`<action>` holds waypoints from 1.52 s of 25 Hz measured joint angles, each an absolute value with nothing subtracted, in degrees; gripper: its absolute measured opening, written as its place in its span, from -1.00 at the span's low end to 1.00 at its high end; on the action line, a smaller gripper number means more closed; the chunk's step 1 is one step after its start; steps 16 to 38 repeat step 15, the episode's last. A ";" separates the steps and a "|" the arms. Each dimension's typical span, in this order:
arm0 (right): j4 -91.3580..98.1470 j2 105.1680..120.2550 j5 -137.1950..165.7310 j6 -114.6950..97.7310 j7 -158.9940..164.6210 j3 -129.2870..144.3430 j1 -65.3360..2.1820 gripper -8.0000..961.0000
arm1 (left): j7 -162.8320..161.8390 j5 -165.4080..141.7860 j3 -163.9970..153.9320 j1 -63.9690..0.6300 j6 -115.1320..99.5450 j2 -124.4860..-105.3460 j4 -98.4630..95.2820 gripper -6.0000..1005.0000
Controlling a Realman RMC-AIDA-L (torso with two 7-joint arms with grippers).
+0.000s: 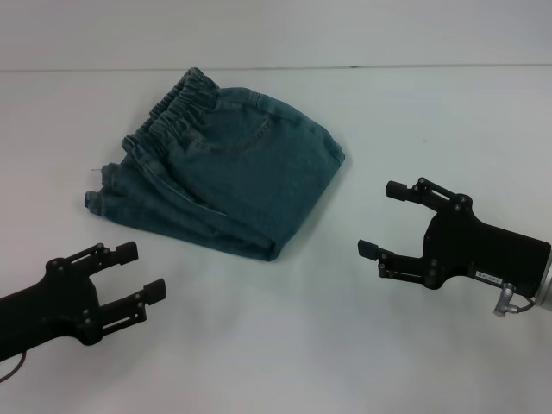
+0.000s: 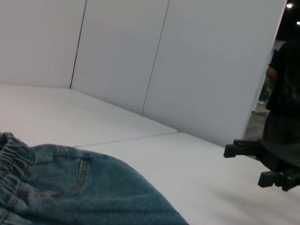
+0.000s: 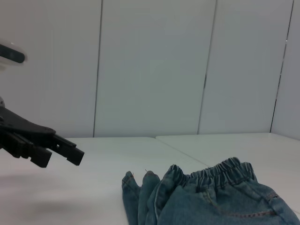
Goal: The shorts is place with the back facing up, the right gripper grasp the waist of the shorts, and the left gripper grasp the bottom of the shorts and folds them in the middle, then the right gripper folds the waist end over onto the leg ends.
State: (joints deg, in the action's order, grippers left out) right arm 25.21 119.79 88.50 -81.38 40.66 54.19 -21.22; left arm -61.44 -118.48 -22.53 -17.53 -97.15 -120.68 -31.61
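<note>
The blue-green denim shorts (image 1: 237, 168) lie folded into a compact bundle on the white table, a front pocket facing up. The ruffled waist (image 1: 177, 108) is at the bundle's far left, and the leg ends (image 1: 97, 194) stick out just beside it at the left edge. My left gripper (image 1: 142, 272) hovers open and empty near the front left, short of the shorts. At the right my right gripper (image 1: 382, 219) is open, empty and apart from the cloth. The left wrist view shows the shorts (image 2: 84, 187) and the right gripper (image 2: 247, 165). The right wrist view shows the shorts (image 3: 225, 197), hems (image 3: 136, 185) and left gripper (image 3: 61, 158).
The white table (image 1: 276, 345) spreads around the shorts, with its far edge against white wall panels (image 3: 154, 70). A person in dark clothes (image 2: 283, 84) stands beyond the table at the right side of the left wrist view.
</note>
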 joint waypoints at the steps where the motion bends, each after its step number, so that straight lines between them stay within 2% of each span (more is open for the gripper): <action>1: 25.21 119.79 88.50 -81.38 40.65 54.19 -21.22 0.91 | -61.65 -118.78 -22.56 -17.63 -96.97 -120.67 -31.63 0.49; 38: 25.01 119.85 88.50 -81.39 40.37 54.14 -21.11 0.91 | -61.82 -118.85 -22.59 -17.59 -96.84 -120.72 -31.73 0.49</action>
